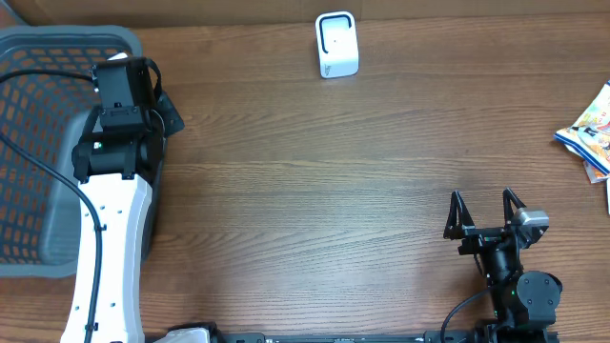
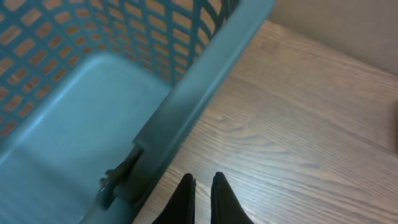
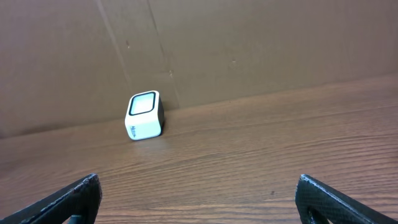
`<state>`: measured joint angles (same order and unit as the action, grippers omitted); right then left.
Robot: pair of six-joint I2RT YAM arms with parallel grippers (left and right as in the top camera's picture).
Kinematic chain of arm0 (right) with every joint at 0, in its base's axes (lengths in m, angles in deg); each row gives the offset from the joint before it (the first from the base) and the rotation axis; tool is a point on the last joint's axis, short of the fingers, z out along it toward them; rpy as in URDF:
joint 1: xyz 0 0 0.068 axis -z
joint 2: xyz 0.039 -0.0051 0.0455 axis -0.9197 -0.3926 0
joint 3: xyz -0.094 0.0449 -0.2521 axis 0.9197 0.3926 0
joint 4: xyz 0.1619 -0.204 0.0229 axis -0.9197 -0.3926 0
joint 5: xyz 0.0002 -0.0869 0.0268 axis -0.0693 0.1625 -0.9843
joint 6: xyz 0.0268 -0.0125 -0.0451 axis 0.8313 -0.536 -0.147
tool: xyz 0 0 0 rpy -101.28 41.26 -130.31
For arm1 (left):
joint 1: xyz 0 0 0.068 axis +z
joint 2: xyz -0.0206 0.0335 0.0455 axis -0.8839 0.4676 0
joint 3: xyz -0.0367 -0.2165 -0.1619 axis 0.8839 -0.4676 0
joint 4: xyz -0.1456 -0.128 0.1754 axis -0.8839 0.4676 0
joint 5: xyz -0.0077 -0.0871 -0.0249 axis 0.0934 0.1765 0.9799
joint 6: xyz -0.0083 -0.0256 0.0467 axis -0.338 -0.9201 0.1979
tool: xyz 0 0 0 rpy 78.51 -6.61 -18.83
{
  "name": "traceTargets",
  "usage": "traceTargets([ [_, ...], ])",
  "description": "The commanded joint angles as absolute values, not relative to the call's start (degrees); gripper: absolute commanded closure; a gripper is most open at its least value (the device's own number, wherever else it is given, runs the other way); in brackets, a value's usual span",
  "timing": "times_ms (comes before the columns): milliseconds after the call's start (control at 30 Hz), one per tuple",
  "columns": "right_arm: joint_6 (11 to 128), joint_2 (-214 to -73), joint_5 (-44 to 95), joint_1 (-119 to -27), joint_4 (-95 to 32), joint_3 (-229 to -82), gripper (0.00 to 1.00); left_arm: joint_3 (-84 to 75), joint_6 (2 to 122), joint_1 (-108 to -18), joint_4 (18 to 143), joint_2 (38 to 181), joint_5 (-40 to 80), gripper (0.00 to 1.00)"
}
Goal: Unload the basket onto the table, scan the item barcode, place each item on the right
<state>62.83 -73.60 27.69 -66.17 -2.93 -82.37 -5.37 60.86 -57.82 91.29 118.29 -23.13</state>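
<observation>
Left end effector [image 2: 203, 178] is hovering shut and empty beside the basket [image 2: 186, 106], right end effector [image 1: 483, 200] is gaping empty; pickup seemingly pending, calling for reaching the colourful packets [image 1: 589, 133] lying at the right edge of the table [image 1: 305, 210].

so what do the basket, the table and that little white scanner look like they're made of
Basket: moulded plastic, grey-blue, matte with a slight sheen; the lattice walls and thick rim look cast in one piece.
Table: wood or wood-look laminate, brown, smooth, low gloss; grain lines run along it, which one is unclear.
Scanner: probably hard white plastic, smooth, with a pale window framed in black.
</observation>
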Motion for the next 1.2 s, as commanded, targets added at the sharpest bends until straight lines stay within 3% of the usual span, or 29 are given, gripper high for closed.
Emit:
traceTargets([
  [0, 62.6, -72.9, 28.0, -66.1, -2.7, -81.8, 0.00, -5.5, 60.8, -57.1, 93.0, 118.1, -23.6, 0.96],
  [200, 62.6, -72.9, 28.0, -66.1, -2.7, -81.8, 0.00, -5.5, 60.7, -57.1, 97.3, 118.1, -30.6, 0.96],
  [733, 62.6, -72.9, 28.0, -66.1, -2.7, -81.8, 0.00, -5.5, 58.3, -54.7, 96.7, 118.0, -32.0, 0.96],
  [900, 62.6, -72.9, 28.0, -66.1, -2.7, -81.8, 0.00, -5.5, 57.7, -54.2, 95.9, 117.7, -29.1, 0.96],
  [1167, 62.6, -72.9, 28.0, -66.1, -2.7, -81.8, 0.00, -5.5, 60.0, -55.1, 87.3, 114.5, -13.6, 0.96],
])
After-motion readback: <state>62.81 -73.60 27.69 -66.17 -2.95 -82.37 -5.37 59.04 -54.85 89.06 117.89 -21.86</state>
